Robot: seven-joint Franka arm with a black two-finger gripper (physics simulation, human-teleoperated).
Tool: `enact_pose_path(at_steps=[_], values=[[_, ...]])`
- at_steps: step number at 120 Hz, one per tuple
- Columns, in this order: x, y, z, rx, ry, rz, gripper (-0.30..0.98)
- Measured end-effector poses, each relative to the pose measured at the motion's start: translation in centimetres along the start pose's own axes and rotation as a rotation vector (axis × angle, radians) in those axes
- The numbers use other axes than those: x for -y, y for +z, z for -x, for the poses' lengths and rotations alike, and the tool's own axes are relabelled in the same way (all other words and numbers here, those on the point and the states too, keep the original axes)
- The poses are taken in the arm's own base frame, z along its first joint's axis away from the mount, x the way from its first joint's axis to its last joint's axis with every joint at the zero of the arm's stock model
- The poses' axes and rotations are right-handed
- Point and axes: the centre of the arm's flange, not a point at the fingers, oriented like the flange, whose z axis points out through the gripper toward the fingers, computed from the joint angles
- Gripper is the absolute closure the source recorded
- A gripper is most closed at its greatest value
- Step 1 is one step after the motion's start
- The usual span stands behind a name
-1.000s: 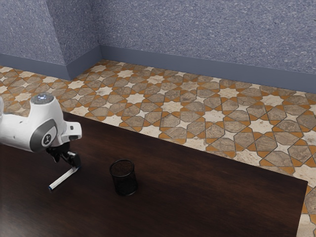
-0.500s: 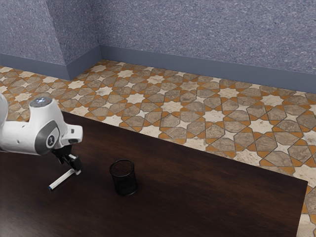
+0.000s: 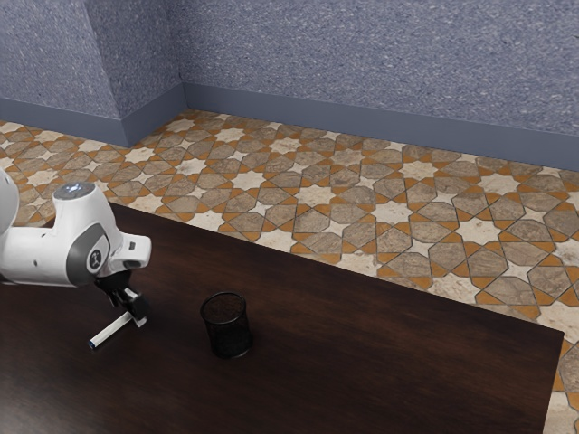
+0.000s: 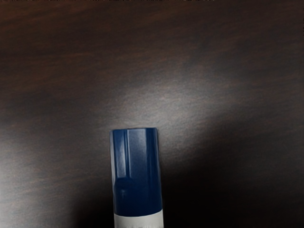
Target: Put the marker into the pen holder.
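The gripper (image 3: pixel 137 318) hangs low at the blue-and-white marker (image 3: pixel 110 331) (whether spread or closed, I cannot tell), near the black pen holder (image 3: pixel 228 331).

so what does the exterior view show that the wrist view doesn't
Exterior view: the black pen holder, the white arm, the patterned floor and the blue-grey wall.
Wrist view: the long ridges moulded into the blue cap.
Both: the marker, with its white barrel, and the dark wooden table.
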Motion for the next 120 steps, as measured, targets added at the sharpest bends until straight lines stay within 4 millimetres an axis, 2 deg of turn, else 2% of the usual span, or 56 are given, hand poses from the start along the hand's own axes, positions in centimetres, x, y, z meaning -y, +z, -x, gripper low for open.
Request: enact_pose_path(at_steps=[13,29,42,75,97,120], values=[[0.09,-0.42,-0.14,-0.008,0.013,0.000,0.13],[0.24,-0.56,0.02,-0.007,0.023,0.003,0.33],[0.42,-0.36,0.27,0.001,0.029,0.006,0.44],[0.58,-0.53,0.16,0.000,0.048,0.006,0.54],[0.60,-0.54,0.15,0.000,0.056,0.006,0.70],[0.52,-0.34,0.29,0.004,0.059,0.003,0.78]])
